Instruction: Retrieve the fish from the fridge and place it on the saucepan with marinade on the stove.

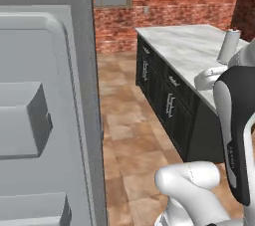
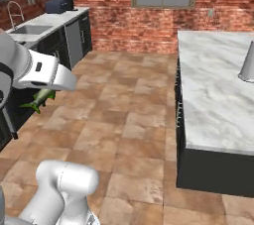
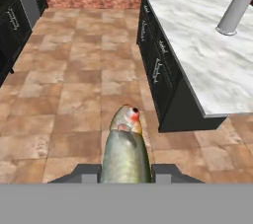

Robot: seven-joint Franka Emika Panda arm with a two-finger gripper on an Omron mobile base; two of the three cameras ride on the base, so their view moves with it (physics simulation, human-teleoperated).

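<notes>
Closest to my hand camera is the fish, wedged between my two dark fingertips, so my gripper is clamped on it. Its body is smooth, rounded and olive-grey, tapering to a blunt head with an orange-red patch, pointing away from me over the floor of matte brown tiles. From the right base camera the same fish reads as a thin green sliver with a forked tail, hanging below my white forearm, above the tiles and well apart from the island counter.

That island has a glossy, veined pale marble top on dark panelled cabinet fronts with small metal handles; a pale cylinder stands on it.

Left base camera alone shows the fridge door swung open beside the island: flat grey plastic with moulded, boxy shelf bins. Right base camera alone shows a second counter with a sink and curved faucet against the rough red brick wall, across the floor from the island.
</notes>
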